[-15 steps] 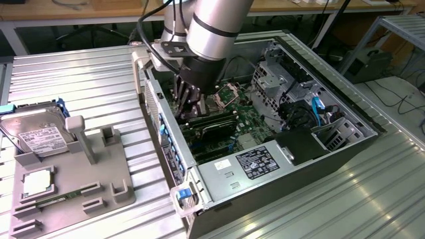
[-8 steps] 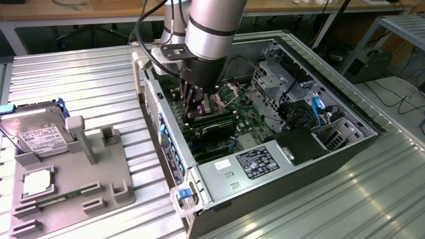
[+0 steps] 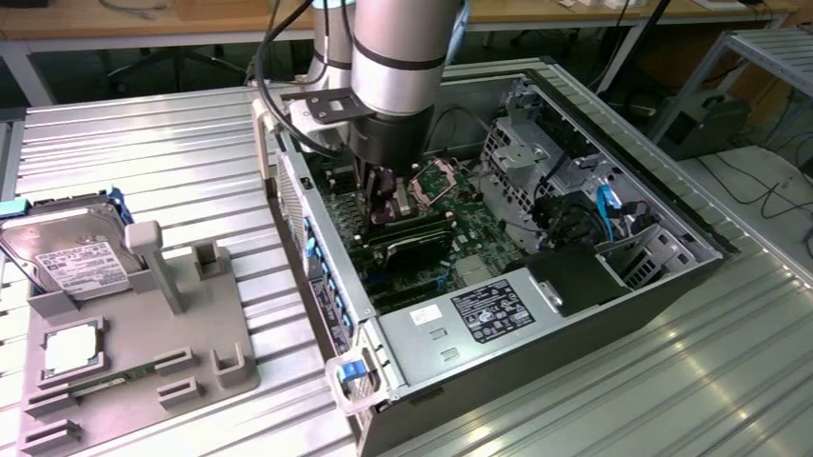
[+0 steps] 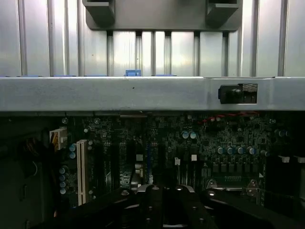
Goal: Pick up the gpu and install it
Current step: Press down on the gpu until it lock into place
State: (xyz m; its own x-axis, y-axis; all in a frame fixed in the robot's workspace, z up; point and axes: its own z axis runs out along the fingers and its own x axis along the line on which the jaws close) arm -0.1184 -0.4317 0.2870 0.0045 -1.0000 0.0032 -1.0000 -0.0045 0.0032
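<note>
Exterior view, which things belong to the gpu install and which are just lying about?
In the job: gripper, down inside the computer case; gpu, apparently the dark card just below it; motherboard.
Lying about: hard drive and CPU chip, both on the grey holder beside the case.

Reaching straight down, silver arm (image 3: 396, 57) vertical, black wrist below it, gripper (image 3: 381, 205) pointing downward, its dark fingers (image 4: 164, 207) hanging close together at the tip, cable looping beside the arm.

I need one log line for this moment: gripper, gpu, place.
gripper: inside open PC case, low over motherboard | gpu: cannot tell if held | hard drive: on holder
</note>
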